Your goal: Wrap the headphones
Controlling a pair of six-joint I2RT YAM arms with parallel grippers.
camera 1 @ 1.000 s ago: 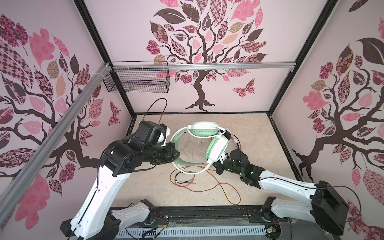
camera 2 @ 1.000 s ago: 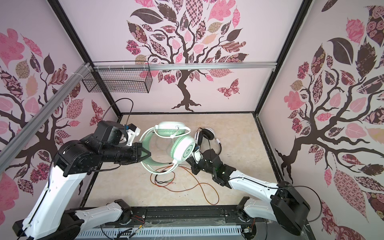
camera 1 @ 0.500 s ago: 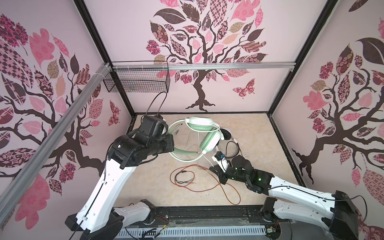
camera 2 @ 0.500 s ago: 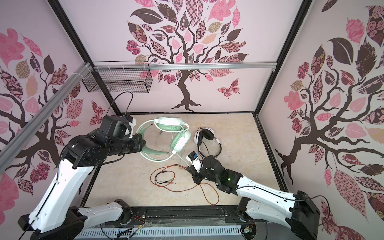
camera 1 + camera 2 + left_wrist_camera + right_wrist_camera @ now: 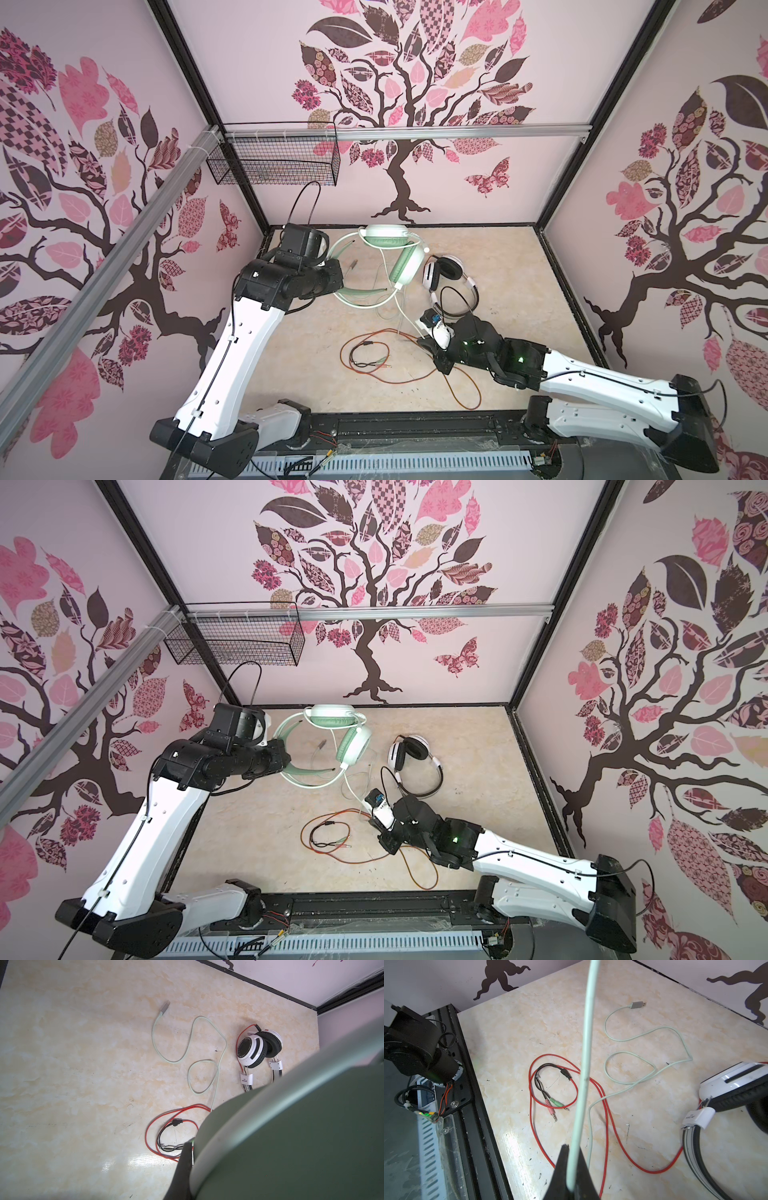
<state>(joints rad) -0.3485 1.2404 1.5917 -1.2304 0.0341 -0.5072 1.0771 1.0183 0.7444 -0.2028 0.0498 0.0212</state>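
Observation:
In both top views my left gripper [image 5: 337,277] [image 5: 286,759] is shut on the headband of the mint-green headphones [image 5: 386,241] [image 5: 330,717], held at the back left with one ear cup [image 5: 405,266] hanging down. That band [image 5: 291,1126] fills the left wrist view beside a black finger [image 5: 182,1167]. My right gripper [image 5: 420,337] [image 5: 572,1159] is shut on the pale green cable [image 5: 586,1047], which runs taut up from the jaws. The white-and-black headphones [image 5: 446,270] [image 5: 733,1082] lie on the floor, with their orange-red cable [image 5: 415,376] [image 5: 604,1105] looped in front.
A black splitter lead with pink and green jacks [image 5: 550,1103] lies inside the red loop. The green cable's slack and grey USB plug [image 5: 637,1004] lie on the floor. A wire basket [image 5: 274,162] hangs on the back wall at left. A black rail [image 5: 415,428] runs along the front edge.
My left gripper has carried the mint-green headphones down and toward the back left. My right arm has moved toward the front, its gripper now away from the ear cup with the green cable stretched between.

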